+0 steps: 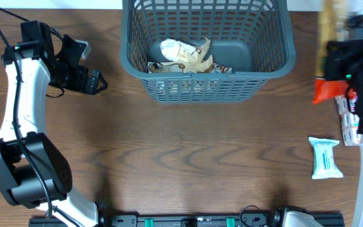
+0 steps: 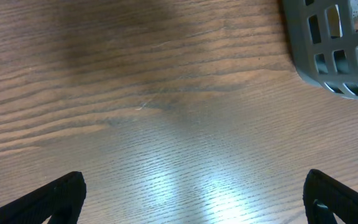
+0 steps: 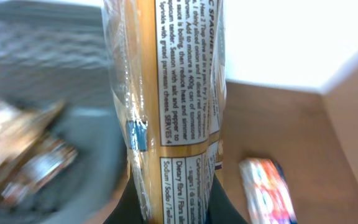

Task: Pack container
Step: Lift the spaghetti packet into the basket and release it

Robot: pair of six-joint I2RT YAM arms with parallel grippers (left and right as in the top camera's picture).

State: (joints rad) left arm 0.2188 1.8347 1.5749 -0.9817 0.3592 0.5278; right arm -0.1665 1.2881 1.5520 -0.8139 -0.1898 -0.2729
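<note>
Right pincer [image 3: 169, 211] is clenched on a spaghetti pack [image 3: 166, 93], w/ dark fingers [image 3: 219, 202] pressing it from both sides. In the wrist view the pack runs lengthwise up the frame, printed label facing the cam. Overhead, pack [image 1: 333, 25] & right arm are blurred, just beyond the basket's right wall and not over its opening.

Left pincer [image 2: 194, 196] is released: tips wide apart, only bare wood btwn them. Overhead it [image 1: 96, 82] sits left of the basket, well apart from it, pointing toward it. One lower corner of the basket [image 2: 328, 56] shows top right in the left wrist view.

The basket [image 1: 200, 88], grey-blue w/ lattice sides, stands on the table [image 1: 188, 151] at the far edge, centre. Inside, on its floor toward the near-left: a white pack [image 1: 176, 49] and a crumpled tan pack [image 1: 197, 62] touching it.

Right of the basket on the wood lie a red pack [image 1: 325, 91] and, just beside it, a red-white pack [image 1: 348, 123]. A white-teal pack [image 1: 325, 157] lies nearer the front edge, apart from both.
</note>
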